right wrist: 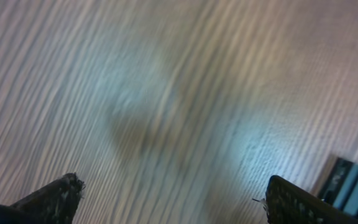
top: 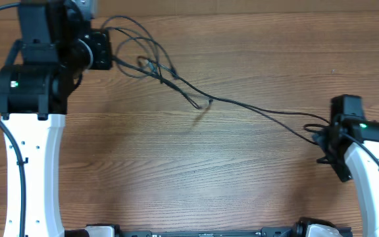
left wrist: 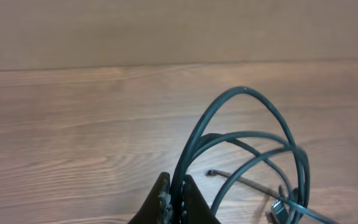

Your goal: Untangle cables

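Several thin black cables (top: 160,66) hang in loops and a loose knot from my left gripper, above the table's back left. One strand (top: 262,108) runs out diagonally to the right. My left gripper (top: 114,60) is at the knot's left side, shut on a cable (left wrist: 180,174) that arches up from between its fingertips (left wrist: 174,190). Beside that loop are a silver plug (left wrist: 281,208) and a small plug end (left wrist: 211,172). My right gripper (top: 321,145) stands open by the long strand's right end (top: 311,128). In the right wrist view the gripper (right wrist: 173,190) has only bare wood between its fingers.
The wooden table (top: 196,171) fills the view. The white left arm (top: 35,171) runs down the left side and the white right arm (top: 374,184) down the right. A dark frame (top: 209,232) lies along the front edge.
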`<state>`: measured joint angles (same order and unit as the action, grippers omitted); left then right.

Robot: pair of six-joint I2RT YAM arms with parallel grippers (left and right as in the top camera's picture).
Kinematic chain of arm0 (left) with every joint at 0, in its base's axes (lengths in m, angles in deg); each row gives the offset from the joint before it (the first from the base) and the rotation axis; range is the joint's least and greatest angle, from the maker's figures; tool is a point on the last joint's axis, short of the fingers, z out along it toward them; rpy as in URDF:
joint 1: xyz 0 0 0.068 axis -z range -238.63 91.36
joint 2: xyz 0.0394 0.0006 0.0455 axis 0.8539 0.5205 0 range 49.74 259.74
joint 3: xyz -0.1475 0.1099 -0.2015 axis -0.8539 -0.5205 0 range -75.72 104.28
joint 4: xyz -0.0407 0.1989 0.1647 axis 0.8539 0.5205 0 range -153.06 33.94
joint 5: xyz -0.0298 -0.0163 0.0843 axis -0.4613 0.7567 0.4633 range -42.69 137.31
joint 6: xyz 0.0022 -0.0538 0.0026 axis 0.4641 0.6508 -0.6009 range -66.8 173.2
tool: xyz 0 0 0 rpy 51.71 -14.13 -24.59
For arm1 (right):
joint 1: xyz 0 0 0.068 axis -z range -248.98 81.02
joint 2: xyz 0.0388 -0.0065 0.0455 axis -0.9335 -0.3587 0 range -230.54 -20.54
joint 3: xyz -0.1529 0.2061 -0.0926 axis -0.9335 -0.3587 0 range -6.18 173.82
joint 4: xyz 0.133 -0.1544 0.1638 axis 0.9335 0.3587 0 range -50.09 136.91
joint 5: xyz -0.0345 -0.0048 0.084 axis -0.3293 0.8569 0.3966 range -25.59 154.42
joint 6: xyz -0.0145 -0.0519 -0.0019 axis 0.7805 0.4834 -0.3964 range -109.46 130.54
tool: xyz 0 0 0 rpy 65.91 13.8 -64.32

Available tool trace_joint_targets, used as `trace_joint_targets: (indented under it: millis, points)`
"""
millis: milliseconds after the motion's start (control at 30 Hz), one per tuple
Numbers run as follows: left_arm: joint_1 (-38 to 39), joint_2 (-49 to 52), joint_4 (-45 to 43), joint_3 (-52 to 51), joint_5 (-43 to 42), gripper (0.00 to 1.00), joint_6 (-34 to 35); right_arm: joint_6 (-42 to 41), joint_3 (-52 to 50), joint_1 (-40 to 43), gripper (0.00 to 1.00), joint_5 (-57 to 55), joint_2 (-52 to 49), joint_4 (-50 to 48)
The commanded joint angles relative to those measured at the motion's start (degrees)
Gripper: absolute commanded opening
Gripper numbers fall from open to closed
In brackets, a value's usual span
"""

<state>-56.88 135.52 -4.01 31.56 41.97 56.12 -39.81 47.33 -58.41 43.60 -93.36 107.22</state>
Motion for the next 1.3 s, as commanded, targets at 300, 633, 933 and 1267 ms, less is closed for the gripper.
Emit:
trace_joint_targets:
  millis: [300, 633, 933, 1267]
  points:
    - [-6.3, -1.6, -1.1, 1.3, -0.7, 0.04, 2.4, 8.2, -0.7, 9.1, 0.94, 1.2, -0.2, -2.4]
    - [-5.9, -1.5, -2.1, 1.2, -31.8, 0.04, -6.6, 44.7, -0.7, 8.4, 0.98, 55.3, -0.2, -15.9]
    - [1.4, 0.8, 2.2, 1.2, -37.3, 0.04, -16.1, 48.5, -0.6, -0.7, 0.98, 68.9, -0.2, -22.4]
    - [12.8, 4.9, 3.6, 1.2, -34.7, 0.04, -17.7, 39.7, -0.6, -15.2, 0.98, 68.5, -0.2, -38.0]
